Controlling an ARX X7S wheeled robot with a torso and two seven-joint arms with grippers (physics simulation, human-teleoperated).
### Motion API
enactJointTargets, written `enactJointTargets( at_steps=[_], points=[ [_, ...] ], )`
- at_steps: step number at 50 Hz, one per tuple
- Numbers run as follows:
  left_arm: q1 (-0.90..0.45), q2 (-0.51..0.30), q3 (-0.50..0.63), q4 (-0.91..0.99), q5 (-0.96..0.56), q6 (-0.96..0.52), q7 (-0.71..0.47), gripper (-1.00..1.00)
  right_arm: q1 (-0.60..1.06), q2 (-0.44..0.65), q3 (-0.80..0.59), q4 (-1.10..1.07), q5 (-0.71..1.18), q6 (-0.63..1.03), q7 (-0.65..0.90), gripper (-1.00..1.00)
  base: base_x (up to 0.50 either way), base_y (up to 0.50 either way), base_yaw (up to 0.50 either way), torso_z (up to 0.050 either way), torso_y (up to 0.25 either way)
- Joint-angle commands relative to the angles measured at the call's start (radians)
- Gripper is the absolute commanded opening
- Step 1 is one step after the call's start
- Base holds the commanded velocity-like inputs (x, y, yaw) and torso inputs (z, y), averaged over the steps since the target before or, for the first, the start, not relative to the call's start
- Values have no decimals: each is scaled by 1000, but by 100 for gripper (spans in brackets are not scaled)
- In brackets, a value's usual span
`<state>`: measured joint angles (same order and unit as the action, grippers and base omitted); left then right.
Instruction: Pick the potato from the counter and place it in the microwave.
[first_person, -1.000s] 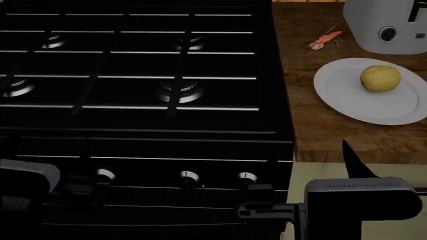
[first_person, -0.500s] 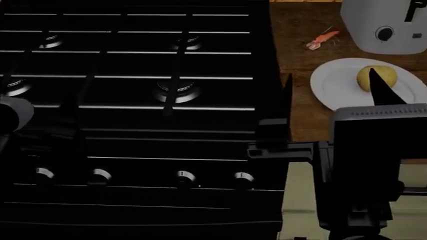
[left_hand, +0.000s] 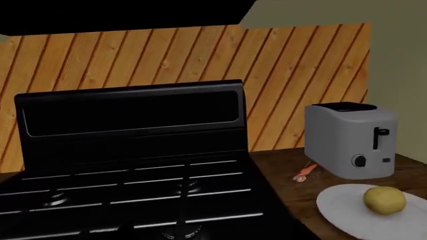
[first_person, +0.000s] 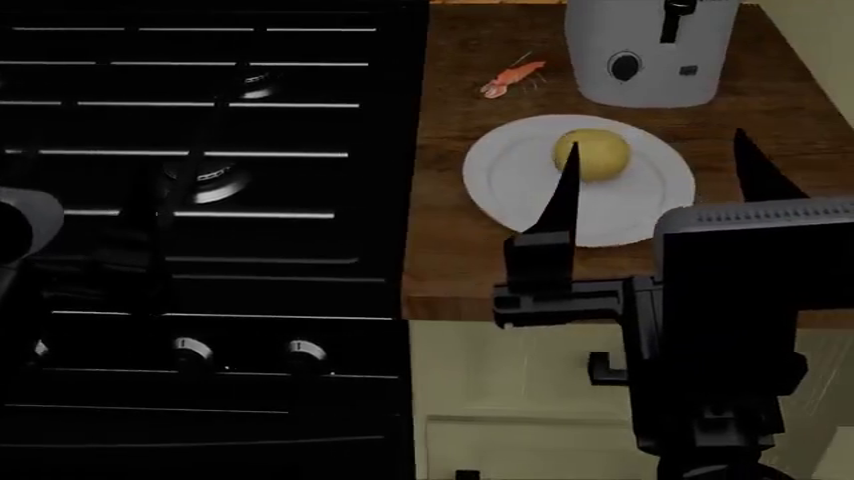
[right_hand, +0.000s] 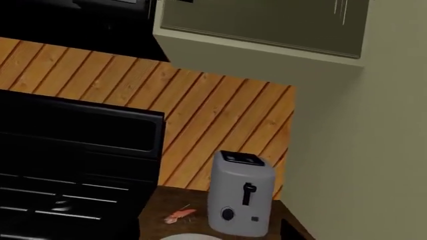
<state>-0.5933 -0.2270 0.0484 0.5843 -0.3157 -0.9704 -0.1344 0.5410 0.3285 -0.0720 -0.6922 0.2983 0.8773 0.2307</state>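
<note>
The yellowish potato (first_person: 593, 153) lies on a round white plate (first_person: 501, 190) on the dark wood counter (first_person: 454, 265); the left wrist view also shows the potato (left_hand: 384, 200). My right gripper (first_person: 661, 185) hangs open above the counter's front edge, short of the plate, with nothing between its dark fingers (first_person: 565, 200). The potato shows just past the left finger. My left gripper (first_person: 27, 228) is at the left over the black stove, its jaws lost in the dark. A black unit (right_hand: 67, 30) hangs above the stove; I cannot tell if it is the microwave.
A grey toaster (first_person: 647, 50) stands at the counter's back, with a small pink shrimp (first_person: 511, 78) beside it. The black gas stove (first_person: 200, 100) fills the left, with knobs along its front. Cream cabinet fronts (first_person: 521, 400) are below the counter. A wall borders the right.
The head view has swung right, so stove, plate and potato sit further left. My right gripper rose from low in view and its left finger now shows in front of the plate.
</note>
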Motion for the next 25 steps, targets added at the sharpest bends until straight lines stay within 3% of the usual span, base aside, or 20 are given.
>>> enactJointTargets(
  at_steps=[1, 7, 14, 25],
  points=[
    [5, 17, -18, 2, 13, 1, 21, 100, -1, -12, 22, -1, 3, -1, -26, 100, 0, -500, 0, 0, 0],
    [13, 11, -16, 6, 12, 8, 19, 100, 0, -5, 4, 0, -1, -7, -30, 100, 0, -472, 0, 0, 0],
    [18, 6, -20, 12, 8, 12, 16, 100, 6, -16, 4, -4, 9, -4, -25, 100, 28, 0, 0, 0, 0],
    [12, 2, -15, 13, 3, 10, 12, 100, 0, -14, 15, -10, 18, -3, -21, 100, 459, 0, 0, 0, 0]
  ],
)
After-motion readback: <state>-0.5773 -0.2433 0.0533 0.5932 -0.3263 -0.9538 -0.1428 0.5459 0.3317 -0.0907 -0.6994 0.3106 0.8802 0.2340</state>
